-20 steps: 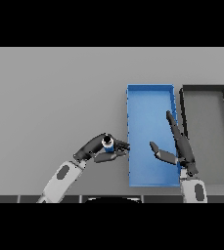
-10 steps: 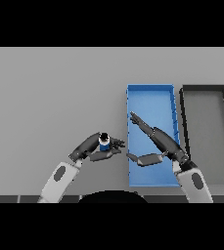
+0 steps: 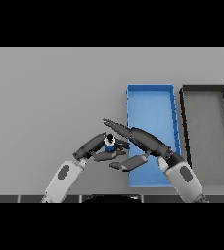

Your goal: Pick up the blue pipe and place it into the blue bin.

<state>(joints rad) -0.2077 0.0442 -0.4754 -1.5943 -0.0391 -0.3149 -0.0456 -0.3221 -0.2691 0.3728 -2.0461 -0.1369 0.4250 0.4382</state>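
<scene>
The blue pipe stands just left of the blue bin, near that bin's lower left part, outside its walls. It is a short piece with a dark, light-rimmed top end facing up. The left hand has its fingers curled round the pipe from the left and below, so the pipe sits in its grasp; whether the pipe touches the grey table or is lifted off it cannot be told. The right hand reaches across the bin's left wall toward the pipe, fingers straight and spread, the tips close above and beside the pipe, the thumb stretched out below. A black bin lies just right of the blue one, its long side parallel.
</scene>
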